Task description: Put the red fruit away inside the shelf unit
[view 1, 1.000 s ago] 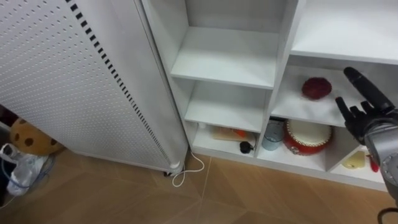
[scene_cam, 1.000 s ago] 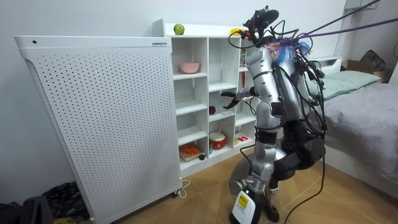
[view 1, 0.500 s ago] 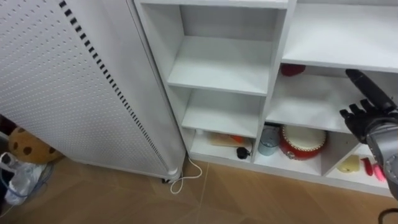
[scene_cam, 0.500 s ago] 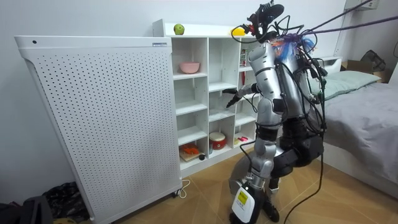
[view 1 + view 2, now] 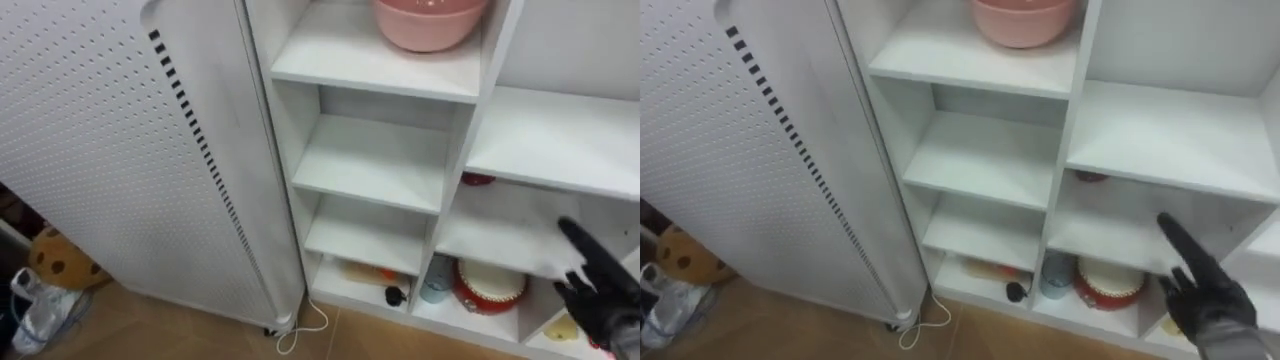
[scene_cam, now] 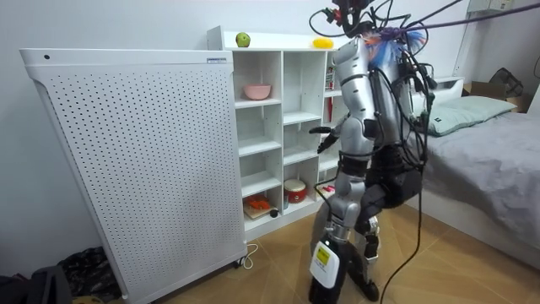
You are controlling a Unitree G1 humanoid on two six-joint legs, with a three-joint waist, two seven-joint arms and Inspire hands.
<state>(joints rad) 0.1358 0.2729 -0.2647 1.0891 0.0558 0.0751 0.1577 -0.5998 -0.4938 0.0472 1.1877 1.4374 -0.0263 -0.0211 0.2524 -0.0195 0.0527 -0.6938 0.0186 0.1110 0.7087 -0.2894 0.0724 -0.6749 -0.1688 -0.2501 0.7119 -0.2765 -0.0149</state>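
Bowl (image 5: 430,20), pink, on upper closet (image 5: 375,165) shelf; right robot hand (image 5: 602,292) spread, empty.

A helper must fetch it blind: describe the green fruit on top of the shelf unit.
Beside the big white perforated panel stands a white shelf unit. On its top board, at the end nearest the panel, sits the green apple. It is round and green; the other fruit up there is yellow and lies farther along.

We can read no words, numbers or signs here; the small label (image 6: 218,59) at the top edge of the perforated white panel (image 6: 135,169) is too tiny for us to make out.
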